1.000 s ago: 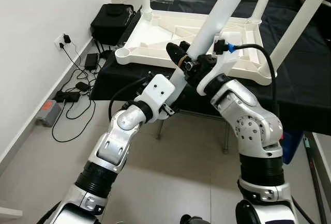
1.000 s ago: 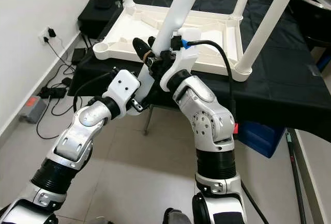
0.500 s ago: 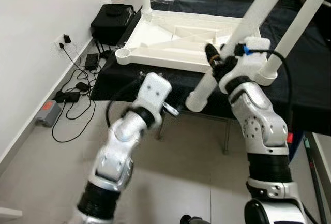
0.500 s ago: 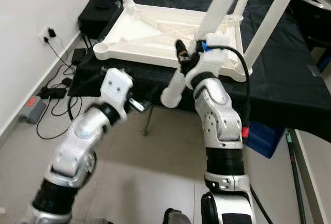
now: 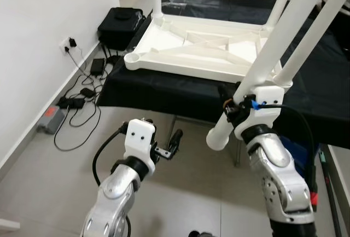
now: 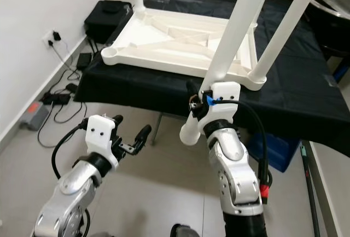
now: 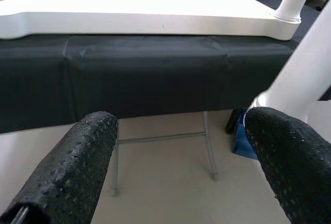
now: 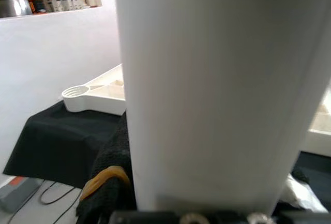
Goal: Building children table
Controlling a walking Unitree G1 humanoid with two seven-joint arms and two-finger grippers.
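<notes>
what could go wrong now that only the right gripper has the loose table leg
The right gripper grips the long white leg near its lower end, so the tall upper part could lever and slip. Swinging it may knock the legs already standing in the upturned tabletop. The empty corner socket is far across; the open left gripper hangs low, giving no support.
</notes>
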